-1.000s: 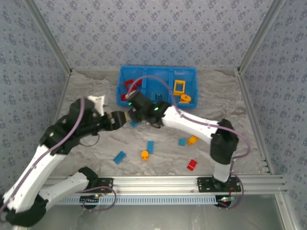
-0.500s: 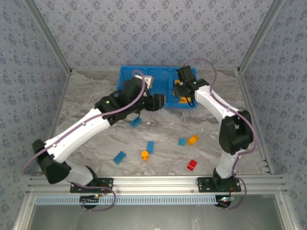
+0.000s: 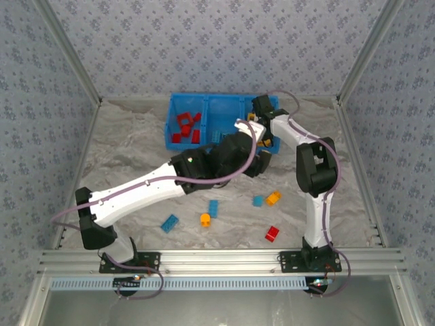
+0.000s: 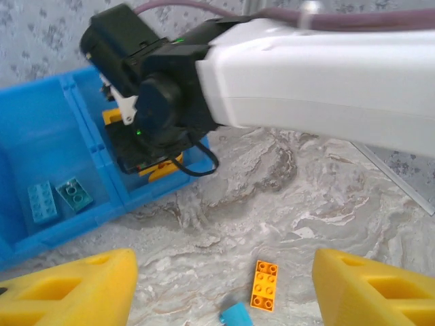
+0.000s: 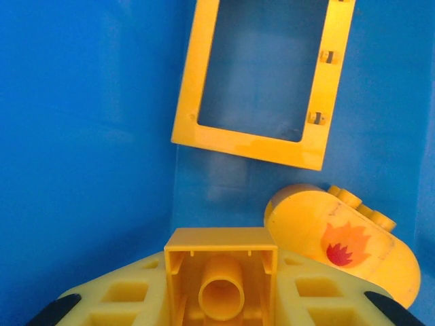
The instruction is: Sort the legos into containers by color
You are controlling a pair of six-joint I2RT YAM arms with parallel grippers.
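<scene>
The blue tray (image 3: 204,109) has three compartments. Red legos (image 3: 185,128) lie in its left one, and two light blue bricks (image 4: 42,202) in the middle one. My right gripper (image 3: 260,114) is down in the right compartment, shut on a yellow square brick (image 5: 221,272). Just beyond it lie the yellow frame (image 5: 265,81) and a rounded yellow piece with a flame sticker (image 5: 343,248). My left gripper (image 4: 224,272) hangs open over the table in front of the tray, above an orange brick (image 4: 264,284) and a blue brick (image 4: 236,316).
Loose bricks lie on the marble table: blue (image 3: 170,223), orange (image 3: 205,219), blue (image 3: 213,208), blue (image 3: 258,201), orange (image 3: 273,198), red (image 3: 272,233). The left arm (image 3: 156,187) stretches diagonally across the middle. Metal posts and patterned walls close in the sides.
The left arm swung from the left side, past the tray's middle, to the table in front of the right compartment. The right gripper went from the tray's left to the right compartment.
</scene>
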